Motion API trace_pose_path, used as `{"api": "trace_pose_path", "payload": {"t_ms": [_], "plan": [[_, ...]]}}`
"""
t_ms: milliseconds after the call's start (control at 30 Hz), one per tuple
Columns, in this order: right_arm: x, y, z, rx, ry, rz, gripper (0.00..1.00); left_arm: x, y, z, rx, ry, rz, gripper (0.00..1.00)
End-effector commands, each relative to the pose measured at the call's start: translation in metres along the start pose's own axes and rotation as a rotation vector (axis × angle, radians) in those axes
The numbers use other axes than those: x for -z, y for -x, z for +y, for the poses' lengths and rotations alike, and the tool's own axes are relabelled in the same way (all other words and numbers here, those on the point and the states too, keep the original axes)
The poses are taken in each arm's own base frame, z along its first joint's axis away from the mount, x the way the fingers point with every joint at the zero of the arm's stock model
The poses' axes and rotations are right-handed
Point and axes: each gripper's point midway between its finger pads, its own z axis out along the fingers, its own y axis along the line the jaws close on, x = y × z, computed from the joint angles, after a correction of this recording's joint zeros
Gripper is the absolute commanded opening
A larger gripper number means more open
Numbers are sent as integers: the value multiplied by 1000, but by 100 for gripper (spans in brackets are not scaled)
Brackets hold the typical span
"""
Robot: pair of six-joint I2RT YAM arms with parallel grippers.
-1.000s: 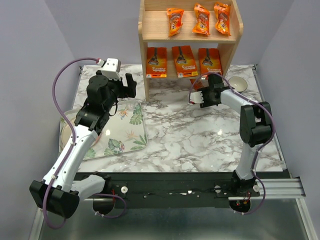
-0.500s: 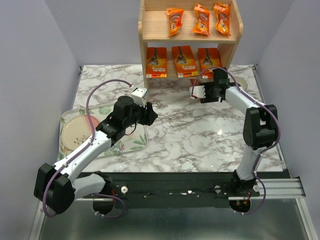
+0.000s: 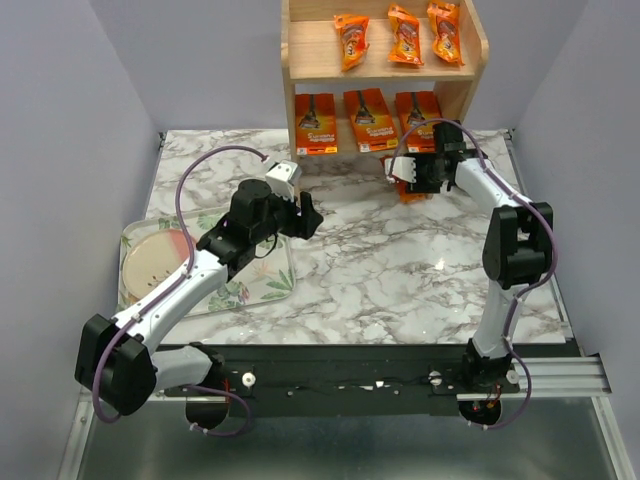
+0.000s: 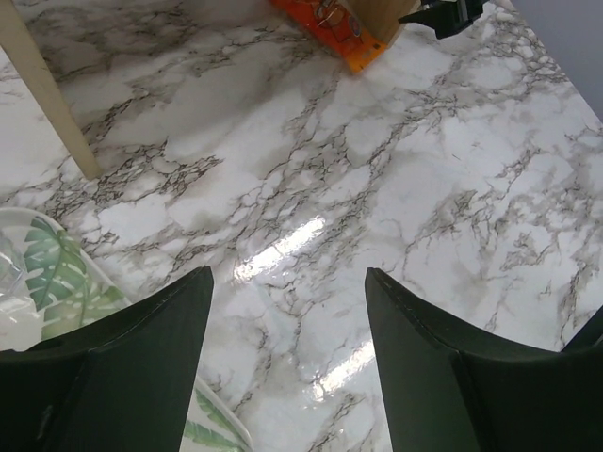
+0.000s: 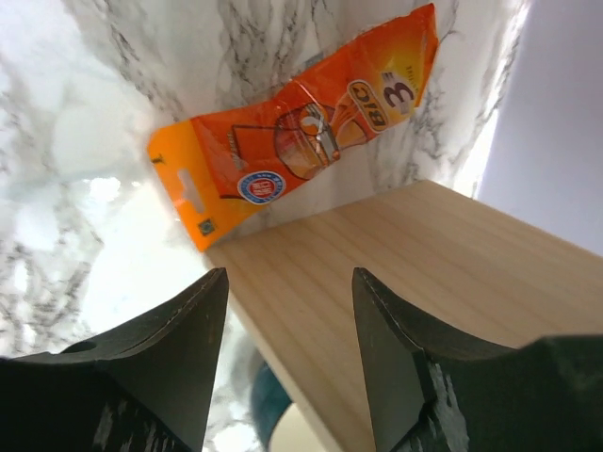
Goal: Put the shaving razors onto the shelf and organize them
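Left arm has swung away from the far side of the tray (image 3: 272,272) and now sits over the middle of the counter (image 3: 390,265). The right arm has pushed up toward the shelf (image 3: 312,62).

From above: three narrow packs (image 3: 403,38) on the upper tier, three wide cards (image 3: 368,120) below, and one loose razor pack (image 3: 412,191) on the counter just beside the right jaws.

Left wrist: left jaws spread, nothing between them, bare marble beneath.

Right wrist: right jaws spread too, empty, with the loose razor pack lying ahead, its edge meeting the shelf's wood.
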Motion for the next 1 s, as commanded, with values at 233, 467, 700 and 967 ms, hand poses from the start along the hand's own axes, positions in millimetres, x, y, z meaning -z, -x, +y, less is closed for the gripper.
{"api": "trace_pose_path", "payload": {"t_ms": [233, 467, 700, 967], "plan": [[11, 22, 7, -55, 23, -60, 60, -8, -6, -4, 18, -30, -18, 79], [56, 43, 15, -59, 5, -117, 58, -23, -37, -38, -42, -118, 17, 77], [132, 75, 51, -94, -88, -202, 66, -79, -4, -90, 102, -206, -207, 86], [206, 93, 61, -376, -342, -276, 73, -201, -19, -98, 590, -101, -114, 81]]}}
